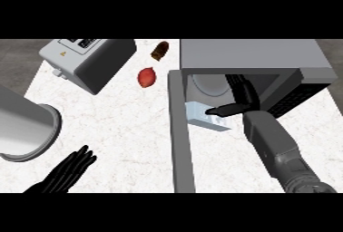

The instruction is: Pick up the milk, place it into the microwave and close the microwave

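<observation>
White marble worktop under grey floor. Microwave at its far right corner, door open. Right hand reaches inside, fingers stretched past the milk at the opening. Left hand rests spread at the near edge.

The right hand is reaching into the open microwave, its fingers stretched past the milk lying at the cavity mouth; the microwave door is standing open; the left hand is resting open on the desk.
</observation>
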Motion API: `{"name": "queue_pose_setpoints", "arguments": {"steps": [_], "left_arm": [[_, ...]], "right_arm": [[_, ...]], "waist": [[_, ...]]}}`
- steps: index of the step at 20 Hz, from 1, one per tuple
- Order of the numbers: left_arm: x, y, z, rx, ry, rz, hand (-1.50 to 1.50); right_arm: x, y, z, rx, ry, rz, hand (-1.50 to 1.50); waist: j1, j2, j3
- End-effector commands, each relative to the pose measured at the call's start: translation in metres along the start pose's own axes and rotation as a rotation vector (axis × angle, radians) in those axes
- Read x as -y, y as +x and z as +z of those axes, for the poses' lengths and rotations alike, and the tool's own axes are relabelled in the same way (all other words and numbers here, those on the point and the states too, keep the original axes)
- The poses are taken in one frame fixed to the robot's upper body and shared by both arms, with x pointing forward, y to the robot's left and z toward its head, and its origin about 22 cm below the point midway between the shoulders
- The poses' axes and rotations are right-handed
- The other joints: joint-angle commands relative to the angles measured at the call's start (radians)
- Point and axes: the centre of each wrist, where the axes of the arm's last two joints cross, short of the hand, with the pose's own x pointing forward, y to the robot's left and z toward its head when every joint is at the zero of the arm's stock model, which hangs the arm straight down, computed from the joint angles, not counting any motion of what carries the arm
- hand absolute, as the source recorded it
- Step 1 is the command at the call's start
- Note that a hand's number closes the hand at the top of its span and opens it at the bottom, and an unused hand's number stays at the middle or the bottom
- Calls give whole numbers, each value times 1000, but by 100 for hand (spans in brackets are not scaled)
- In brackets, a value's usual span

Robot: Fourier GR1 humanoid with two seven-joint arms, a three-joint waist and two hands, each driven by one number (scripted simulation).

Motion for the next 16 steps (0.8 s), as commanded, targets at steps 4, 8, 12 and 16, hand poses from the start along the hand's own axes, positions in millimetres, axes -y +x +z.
{"name": "queue_pose_setpoints", "arguments": {"steps": [4, 8, 12, 16], "left_arm": [[15, -13, -12, -20, -21, -14, 150], [23, -28, -53, -28, -51, -59, 150], [21, -39, -63, -91, -49, -94, 150], [26, -40, -94, -118, -130, -151, 150]], "right_arm": [[10, -46, 80, -79, 2, 12, -150], [29, -49, 108, -111, -38, 61, -150], [57, -47, 152, -101, -63, 73, -150], [74, -39, 186, -52, -116, 66, -150]], "waist": [[-38, -19, -3], [-49, -15, -3], [-58, -16, -4], [-65, -14, -4]]}}
